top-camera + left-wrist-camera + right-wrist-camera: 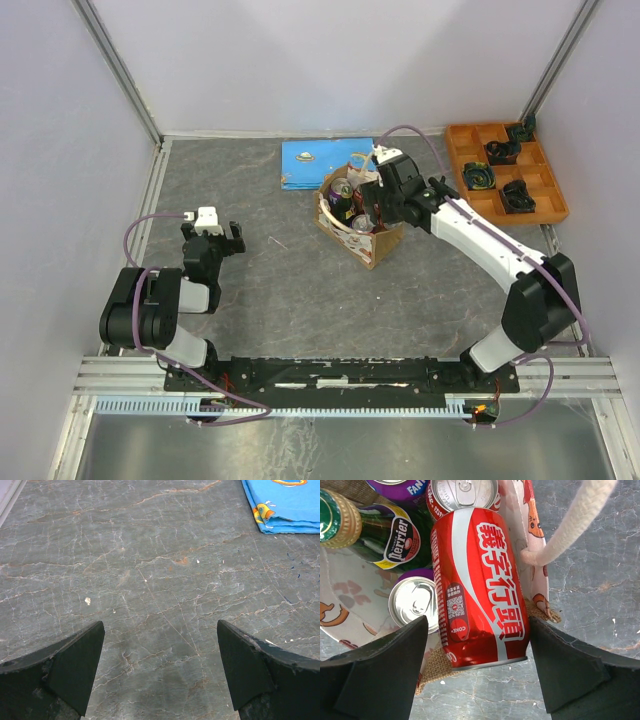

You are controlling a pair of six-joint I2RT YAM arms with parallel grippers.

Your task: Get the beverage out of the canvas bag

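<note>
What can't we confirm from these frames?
- Top external: the right gripper covers much of the inside of the canvas bag.
- Right wrist: the green bottle is cut off by the top-left edge.
- Top external: black items in the orange tray are too small to identify.

"Perrier" on green bottle [399, 539]; "COKE" on red can [480, 585]; "FAN" on purple can [402, 487]
</note>
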